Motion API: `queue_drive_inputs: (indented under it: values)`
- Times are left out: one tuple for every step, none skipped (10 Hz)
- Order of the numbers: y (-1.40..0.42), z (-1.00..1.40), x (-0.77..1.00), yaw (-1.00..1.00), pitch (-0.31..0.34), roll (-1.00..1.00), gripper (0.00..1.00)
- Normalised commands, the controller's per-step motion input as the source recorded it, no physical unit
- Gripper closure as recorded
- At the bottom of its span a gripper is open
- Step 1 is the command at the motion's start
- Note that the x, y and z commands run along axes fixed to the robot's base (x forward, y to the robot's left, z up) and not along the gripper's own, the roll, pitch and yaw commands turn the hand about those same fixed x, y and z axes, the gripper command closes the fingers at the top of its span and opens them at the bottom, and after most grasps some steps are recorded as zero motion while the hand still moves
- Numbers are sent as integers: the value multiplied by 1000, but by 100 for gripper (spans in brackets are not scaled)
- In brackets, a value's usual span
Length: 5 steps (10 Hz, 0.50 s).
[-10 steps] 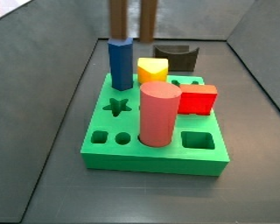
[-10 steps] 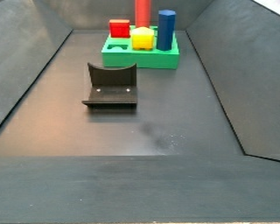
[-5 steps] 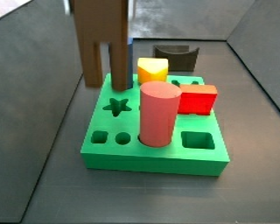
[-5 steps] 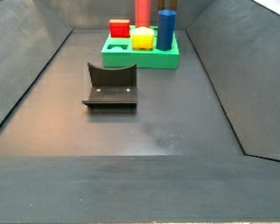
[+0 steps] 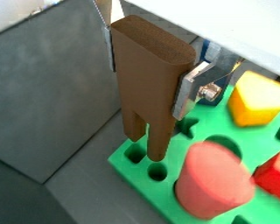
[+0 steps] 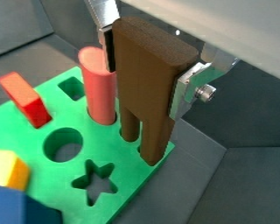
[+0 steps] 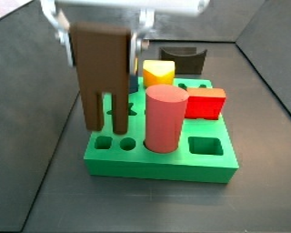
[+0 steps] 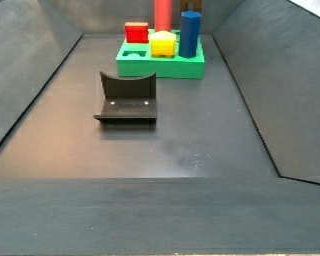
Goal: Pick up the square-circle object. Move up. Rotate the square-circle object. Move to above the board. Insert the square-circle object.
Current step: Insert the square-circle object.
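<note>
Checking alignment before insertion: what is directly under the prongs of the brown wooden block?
The end effector holds the brown two-pronged wooden block above the green slab board; its small square and round holes lie below. Exact alignment is unclear.

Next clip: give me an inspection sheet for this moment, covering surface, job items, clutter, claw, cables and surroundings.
Surface: dark grey floor, bare apart from the items below.
Job items: brown two-pronged block held upright, prongs down, over the green board; prong tips hang above the small square and round holes at the board's edge, not yet in.
Clutter: pink cylinder, red block, yellow block and blue prism stand in the board; dark arch block behind it; fixture on the floor.
Claw: claw above the board, fingers clamped on the block's upper sides.
Cables: nothing seen.
Surroundings: grey sloped walls on all sides.
</note>
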Motion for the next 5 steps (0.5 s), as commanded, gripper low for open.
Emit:
queue_drive_inputs:
  values:
    - [-194,-249,3,151,0,183,100]
    - [-229,-223,11,71,0,139,100]
    - [-257,-240,129,0,9,124,100]
    - [-249,-277,194,0,29,124,100]
    - [-206,-280,283,3,51,167,100]
